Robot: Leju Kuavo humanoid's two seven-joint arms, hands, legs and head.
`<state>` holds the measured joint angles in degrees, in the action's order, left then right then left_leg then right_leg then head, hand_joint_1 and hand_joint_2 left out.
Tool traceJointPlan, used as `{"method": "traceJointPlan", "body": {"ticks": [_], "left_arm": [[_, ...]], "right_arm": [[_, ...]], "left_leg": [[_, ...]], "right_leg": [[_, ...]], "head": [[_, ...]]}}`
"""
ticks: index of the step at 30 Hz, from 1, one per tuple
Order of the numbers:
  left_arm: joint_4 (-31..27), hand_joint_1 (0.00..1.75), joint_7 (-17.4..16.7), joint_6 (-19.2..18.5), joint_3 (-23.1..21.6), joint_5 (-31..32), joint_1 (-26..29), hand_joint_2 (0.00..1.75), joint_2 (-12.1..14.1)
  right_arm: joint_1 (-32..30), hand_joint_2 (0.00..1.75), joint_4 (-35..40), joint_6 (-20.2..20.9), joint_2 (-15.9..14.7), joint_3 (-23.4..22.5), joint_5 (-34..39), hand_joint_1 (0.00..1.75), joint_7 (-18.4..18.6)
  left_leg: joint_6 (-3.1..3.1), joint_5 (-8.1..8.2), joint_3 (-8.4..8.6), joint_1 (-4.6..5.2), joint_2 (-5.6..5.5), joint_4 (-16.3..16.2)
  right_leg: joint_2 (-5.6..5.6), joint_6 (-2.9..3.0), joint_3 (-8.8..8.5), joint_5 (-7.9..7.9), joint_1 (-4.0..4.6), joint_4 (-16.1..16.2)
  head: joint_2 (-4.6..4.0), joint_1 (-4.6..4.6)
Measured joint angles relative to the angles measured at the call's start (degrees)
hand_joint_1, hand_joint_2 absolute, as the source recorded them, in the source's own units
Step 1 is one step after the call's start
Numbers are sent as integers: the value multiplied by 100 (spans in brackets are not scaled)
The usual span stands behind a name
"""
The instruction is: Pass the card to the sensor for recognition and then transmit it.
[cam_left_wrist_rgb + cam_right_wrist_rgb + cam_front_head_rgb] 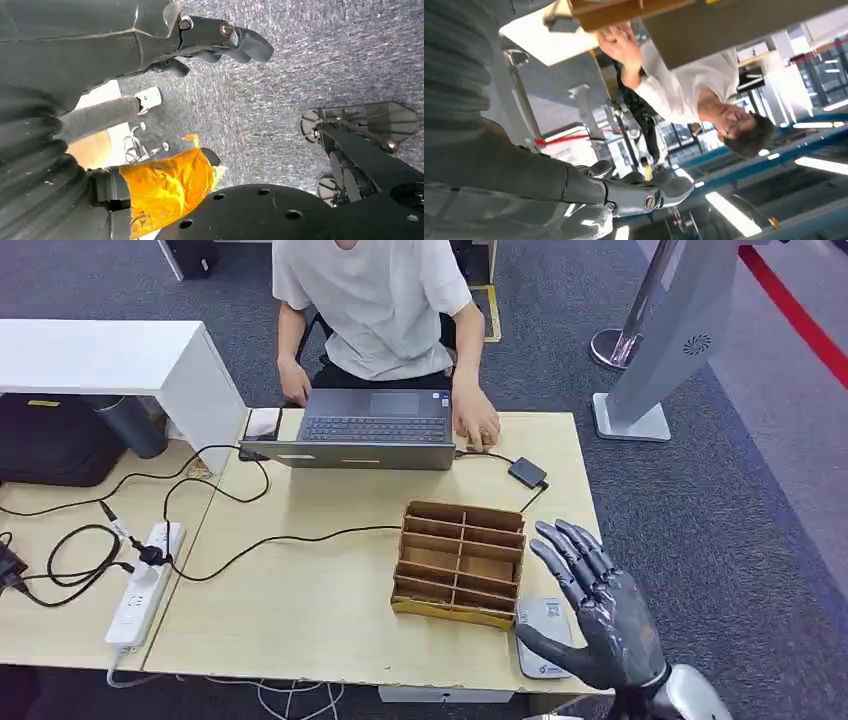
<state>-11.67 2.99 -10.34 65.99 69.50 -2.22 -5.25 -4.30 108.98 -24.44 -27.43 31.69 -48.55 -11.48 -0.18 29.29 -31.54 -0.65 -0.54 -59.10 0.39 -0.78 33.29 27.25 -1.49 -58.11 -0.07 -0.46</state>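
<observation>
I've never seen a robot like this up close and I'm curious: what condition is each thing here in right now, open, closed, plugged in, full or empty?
Right robot hand: open, fingers spread, holding nothing, raised over the table's edge.
Left robot hand: hanging over the carpet, holding nothing.
Brown cardboard divider box: upright, compartments look empty.
Grey laptop: lid open, person's hand beside it.
White power strip: black cable plugged in.
Grey flat card sensor: flat on table, nothing on it.

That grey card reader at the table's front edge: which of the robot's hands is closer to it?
The right hand, open, is raised right beside the card reader, its thumb over it. The left hand hangs low above the carpet beside the table.
</observation>
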Motion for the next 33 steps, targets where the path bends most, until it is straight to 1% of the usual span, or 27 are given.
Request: {"method": "traceJointPlan", "body": {"ticks": [3,8,11,14,18,20,25,33], "left_arm": [[0,0,-15,24,37,0,-4,175,-9],[0,0,-68,57,70,44,-11,175,-33],[0,0,-94,65,74,94,-17,175,-46],[0,0,-116,72,74,140,-21,175,-52],[0,0,-133,72,74,188,-24,175,-55],[0,0,-157,72,74,203,-29,175,-55],[0,0,-166,65,74,247,-33,175,-55],[-2,0,-170,55,74,289,-36,175,-52]], "right_arm": [[-300,175,22,-9,-9,15,-59,0,53],[-460,175,-112,-258,-4,263,-403,0,414],[-473,175,-380,-580,35,472,-1008,0,827],[-468,175,-641,-929,123,582,-1594,0,1203],[-440,175,-1011,-1169,280,642,-2462,0,1717],[-406,175,-1197,-1204,363,693,-2629,0,1862],[-300,175,-1607,-1241,571,743,-2721,0,2013],[-35,175,-2328,-1241,982,866,-2710,0,2048]], "left_leg": [[0,0,0,0,2,0],[0,0,2,0,3,0],[0,-1,2,0,3,1],[0,-1,2,0,3,0],[0,-1,1,-1,3,1],[0,-1,2,0,3,1],[0,-1,1,0,3,1],[-3,-3,2,-1,3,1]], "right_leg": [[1,0,0,0,0,0],[2,0,-1,0,0,-1],[2,0,-1,0,0,-1],[2,0,-2,0,0,-1],[2,0,-1,0,0,-1],[3,0,-1,0,0,-1],[4,1,-1,0,0,-1],[5,1,-1,0,0,-2]], "head": [[0,0],[0,-2],[0,0],[0,-2],[0,0],[0,0],[0,-2],[0,-2]]}}
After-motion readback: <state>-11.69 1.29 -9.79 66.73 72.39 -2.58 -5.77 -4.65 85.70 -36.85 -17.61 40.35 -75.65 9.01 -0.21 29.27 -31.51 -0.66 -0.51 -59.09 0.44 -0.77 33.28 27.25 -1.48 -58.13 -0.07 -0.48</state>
